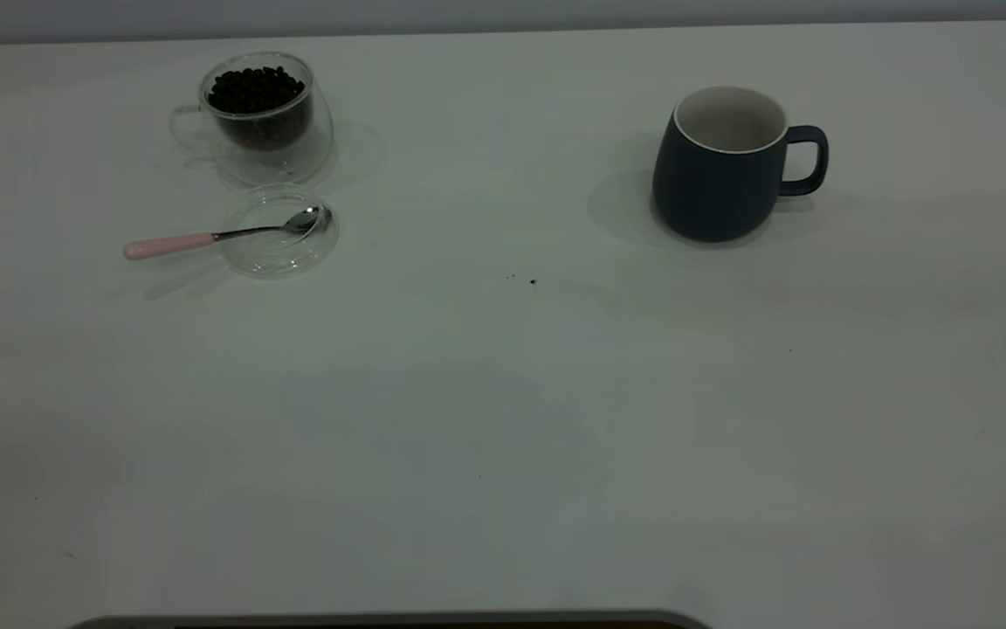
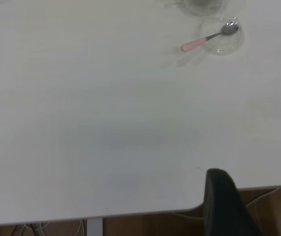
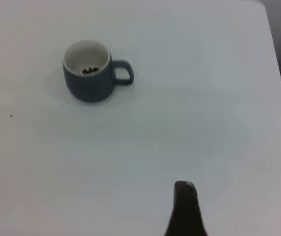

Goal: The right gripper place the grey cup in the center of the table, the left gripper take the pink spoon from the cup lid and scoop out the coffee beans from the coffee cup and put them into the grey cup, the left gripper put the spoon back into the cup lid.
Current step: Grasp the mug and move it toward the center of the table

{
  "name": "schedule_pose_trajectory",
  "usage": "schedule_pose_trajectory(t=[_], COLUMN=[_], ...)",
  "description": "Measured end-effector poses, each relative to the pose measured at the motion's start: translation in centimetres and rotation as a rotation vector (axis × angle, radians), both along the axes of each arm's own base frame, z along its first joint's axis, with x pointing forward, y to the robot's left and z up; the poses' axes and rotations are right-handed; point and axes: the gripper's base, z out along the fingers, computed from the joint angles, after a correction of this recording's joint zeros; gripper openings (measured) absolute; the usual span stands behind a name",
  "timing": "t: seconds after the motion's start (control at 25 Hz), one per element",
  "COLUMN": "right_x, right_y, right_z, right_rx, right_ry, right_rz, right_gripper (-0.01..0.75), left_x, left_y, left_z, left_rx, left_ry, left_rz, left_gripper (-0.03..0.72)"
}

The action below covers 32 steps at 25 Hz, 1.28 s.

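A plain white table [image 1: 503, 419] fills the exterior view, with a strip of grey wall along its far edge and a dark band at the near edge.

At the far left stands the coffee cup [image 1: 265, 118], clear double-walled glass with its handle turned to the left, holding a heap of dark coffee beans [image 1: 255, 90]. Just in front of it, nearly touching its base, lies the cup lid [image 1: 279, 231], a shallow clear disc flat on the table. The pink spoon [image 1: 210, 236] rests across it: the metal bowl sits inside the lid toward its right rim, and the pale pink handle juts out over the left rim onto the table.

Near the middle of the table there are a few tiny dark specks [image 1: 531, 280].

To the right, well apart from the glass cup and lid, the grey cup [image 1: 721, 166] stands upright with its loop handle pointing right. The right wrist view shows a few dark beans at the bottom of its off-white inside.

Neither arm appears in the exterior view. In the left wrist view a dark fingertip of the left end effector [image 2: 224, 201] hangs at the near table edge, far from the spoon and lid; whether it is released or clenched I cannot tell. In the right wrist view one dark tip of the right end effector [image 3: 185, 209] shows above bare table, well apart from the grey cup; its state cannot be told either.
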Motion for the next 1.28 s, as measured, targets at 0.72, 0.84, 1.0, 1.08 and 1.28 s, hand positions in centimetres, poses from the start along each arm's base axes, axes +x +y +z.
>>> schedule_pose_trajectory(t=[0.72,0.84,1.0,1.08,1.28], right_x=[20.0,22.8,26.2,27.6,31.8], right_y=[2.9,2.7,2.7,2.7,3.0], right_z=[-8.7,-11.1,-14.0,-15.3,-18.2], right_rx=[-0.161,-0.23,-0.379,-0.479,-0.587], right_ry=[0.355,0.352,0.344,0.321,0.247], right_rz=[0.568,0.608,0.784,0.902,1.016], right_gripper=[0.579,0.577,0.577,0.577,0.577], left_x=[0.0,0.0,0.0,0.0,0.0], left_y=[0.0,0.0,0.0,0.0,0.0], left_z=[0.0,0.0,0.0,0.0,0.0], left_rx=[0.0,0.0,-0.001,-0.001,-0.002], left_ry=[0.0,0.0,0.0,0.0,0.0], left_rz=[0.0,0.0,0.001,0.001,0.002], left_gripper=[0.37,0.37,0.37,0.37,0.37])
